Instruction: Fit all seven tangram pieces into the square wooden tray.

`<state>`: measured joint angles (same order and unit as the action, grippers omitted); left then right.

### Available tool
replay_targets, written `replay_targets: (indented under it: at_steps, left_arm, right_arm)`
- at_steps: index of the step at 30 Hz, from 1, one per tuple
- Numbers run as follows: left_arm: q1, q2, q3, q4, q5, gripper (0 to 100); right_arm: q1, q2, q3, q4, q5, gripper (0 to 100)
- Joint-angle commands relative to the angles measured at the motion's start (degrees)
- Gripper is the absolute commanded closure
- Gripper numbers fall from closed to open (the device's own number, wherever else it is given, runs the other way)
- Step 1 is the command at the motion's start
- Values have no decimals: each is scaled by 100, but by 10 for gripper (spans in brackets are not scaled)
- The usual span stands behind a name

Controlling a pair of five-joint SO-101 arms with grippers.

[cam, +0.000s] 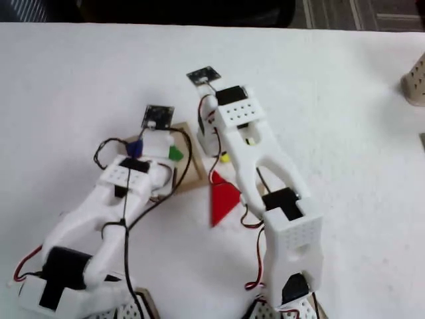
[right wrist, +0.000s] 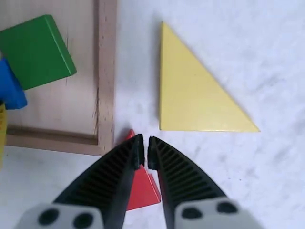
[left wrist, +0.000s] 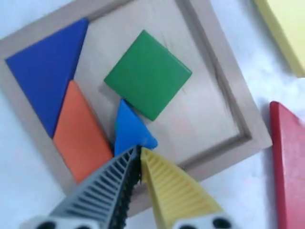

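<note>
Left end effector [left wrist: 139, 155], jaws pinched narrow, tip at the small blue triangle [left wrist: 129, 126] inside the wooden tray [left wrist: 242, 102], centre-left in the high view; best nudged slowly, flat, beside the orange piece [left wrist: 81, 133]; right end effector [right wrist: 145, 148] likewise narrow, empty.

Left arm [cam: 109, 209] extended forward, wrist angled down; left gripper [left wrist: 139, 151] fingers pressed together. Right arm [cam: 265, 166] extended alongside, wrist down; right gripper [right wrist: 145, 143] fingers nearly touching.
</note>
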<state>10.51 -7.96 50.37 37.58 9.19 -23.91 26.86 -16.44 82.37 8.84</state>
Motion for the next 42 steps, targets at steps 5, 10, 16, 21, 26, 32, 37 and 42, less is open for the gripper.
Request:
replay_targets:
  at_steps: [5,10,16,21,26,32,37,42]
  left_arm:
    - [-391,101,-79,-677,185,976]
    - [-567,92,-79,-730,440,976]
    - [-673,22,-132,-730,448,976]
    - [-602,-585,97,-730,448,977]
    - [-374,-1446,800,-1257,448,977]
    - [-409,-1675,985,-1908,765,977]
    - [-409,-549,141,-1925,905,977]
    - [-418,681,-870,-1934,905,977]
  right_arm:
    - [4,-207,-70,-40,9,981]
    - [4,-207,-70,-40,9,981]
    - [-13,-207,-70,-40,9,981]
    - [-22,-207,-79,-40,18,981]
    - [-22,-207,-79,-40,105,981]
    - [-31,-198,-79,-40,97,981]
    - [-22,-198,-79,-40,97,981]
    - [-13,-207,-79,-40,105,981]
